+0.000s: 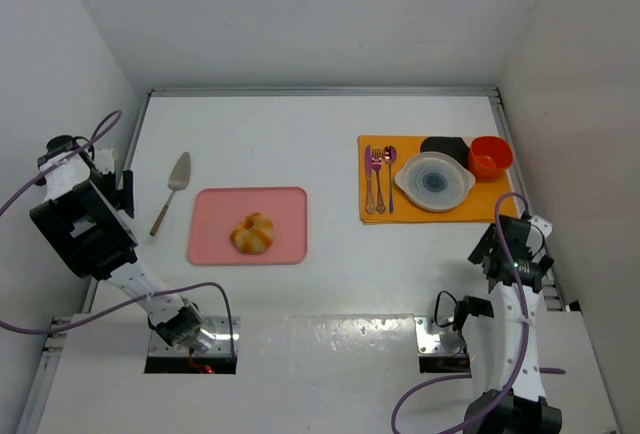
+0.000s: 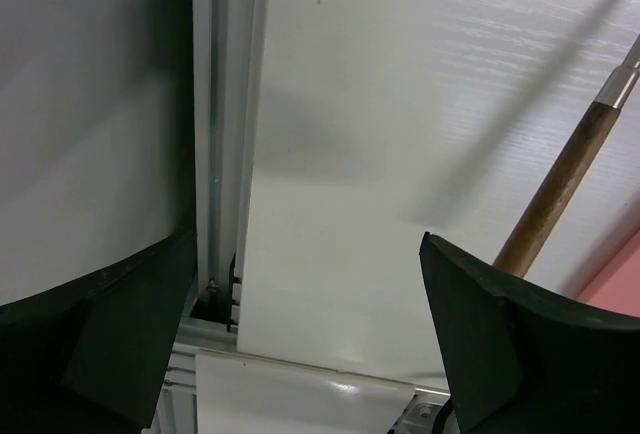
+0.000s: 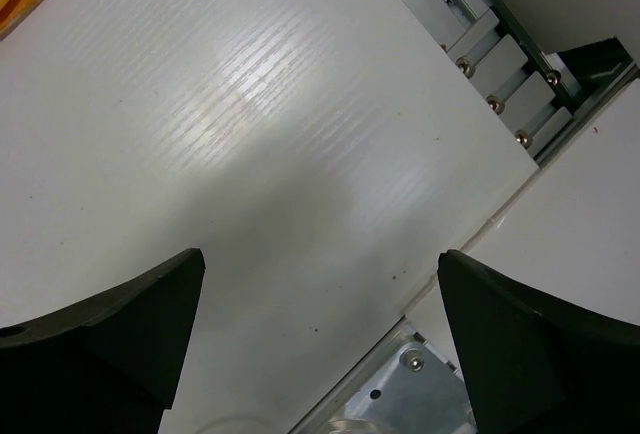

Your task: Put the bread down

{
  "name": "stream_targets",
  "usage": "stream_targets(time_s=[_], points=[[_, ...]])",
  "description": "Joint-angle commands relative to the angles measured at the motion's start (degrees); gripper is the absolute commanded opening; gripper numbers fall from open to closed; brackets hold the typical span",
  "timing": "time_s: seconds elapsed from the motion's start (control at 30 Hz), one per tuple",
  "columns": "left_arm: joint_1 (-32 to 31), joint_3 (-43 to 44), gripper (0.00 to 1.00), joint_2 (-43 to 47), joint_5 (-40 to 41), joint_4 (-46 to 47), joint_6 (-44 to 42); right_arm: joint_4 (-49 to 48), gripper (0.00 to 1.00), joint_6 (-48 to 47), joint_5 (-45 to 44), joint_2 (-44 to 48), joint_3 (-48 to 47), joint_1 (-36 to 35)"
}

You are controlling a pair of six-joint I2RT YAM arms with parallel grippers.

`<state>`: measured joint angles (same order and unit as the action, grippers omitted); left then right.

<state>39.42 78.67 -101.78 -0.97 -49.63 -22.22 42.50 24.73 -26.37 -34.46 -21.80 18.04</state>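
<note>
The bread (image 1: 252, 233), a small golden-yellow bun with paler ridges, sits in the middle of the pink tray (image 1: 215, 229) in the top view. My left gripper (image 1: 118, 180) is open and empty at the far left of the table, well left of the tray; in its wrist view (image 2: 305, 334) bare table shows between the jaws, with the spatula's wooden handle by the right jaw. My right gripper (image 1: 502, 242) is open and empty at the near right, below the orange mat; its wrist view (image 3: 320, 329) shows bare table between the jaws. The bread is not in either wrist view.
A spatula (image 1: 170, 192) with a wooden handle (image 2: 560, 189) lies just left of the tray. An orange mat (image 1: 490, 204) at the back right holds a fork and spoon (image 1: 380, 176), a white plate (image 1: 434, 180), a black bowl (image 1: 446, 145) and a red cup (image 1: 490, 156). Walls close both sides.
</note>
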Motion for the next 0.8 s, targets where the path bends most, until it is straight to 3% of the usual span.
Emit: stream_targets(time_s=[0.0,0.07,0.2,0.27,0.3,0.33,0.37,0.4,0.43,0.5,0.57,0.67,0.77], points=[[-0.31,1.12,1.00,2.37,-2.01,0.14,-1.16,-1.10,1.00,-0.46,1.40,0.01,-0.78,0.15],[-0.83,3.66,1.00,2.99,-3.24,-1.69,-2.30,-3.28,1.00,-2.22,5.69,-0.52,-2.27,0.24],[-3.63,17.79,1.00,4.74,-4.39,-10.55,-5.98,-9.18,0.86,-4.25,15.72,-5.24,-8.32,-0.90],[-5.40,29.57,1.00,5.44,-4.39,-13.20,-7.66,-9.98,0.84,-4.78,16.45,-8.68,-13.51,-5.80],[-7.32,35.52,1.00,6.49,-4.91,-14.09,-9.49,-9.98,0.84,-5.56,11.74,-15.05,-20.32,-15.05],[-8.30,36.80,1.00,7.37,-4.92,-14.09,-10.47,-9.72,0.84,-6.62,11.69,-17.46,-20.38,-19.49],[-9.26,36.81,1.00,8.69,-5.53,-13.40,-11.09,-9.72,0.86,-8.97,7.95,-22.45,-26.91,-23.28],[-11.80,34.81,1.00,10.09,-5.53,-10.96,-11.09,-10.67,0.89,-9.35,5.48,-27.45,-28.98,-34.37],[-13.47,29.49,1.00,11.32,-4.66,-10.32,-11.96,-11.12,0.91,-9.44,5.80,-29.85,-31.00,-37.26],[-16.90,23.40,1.00,12.13,-1.77,-10.32,-11.36,-14.87,0.93,-4.27,14.88,-36.80,-36.81,-42.79],[-19.73,15.42,0.97,12.13,-0.52,-10.32,-8.64,-17.96,0.90,2.90,24.28,-44.54,-38.92,-44.31],[-19.73,6.45,0.90,11.61,-1.41,-7.78,-5.48,-26.14,0.87,7.69,27.59,-52.80,-41.38,-49.58],[-19.73,1.94,0.86,10.81,0.70,-5.05,-4.94,-25.37,0.87,8.40,29.53,-61.77,-48.32,-54.77]])
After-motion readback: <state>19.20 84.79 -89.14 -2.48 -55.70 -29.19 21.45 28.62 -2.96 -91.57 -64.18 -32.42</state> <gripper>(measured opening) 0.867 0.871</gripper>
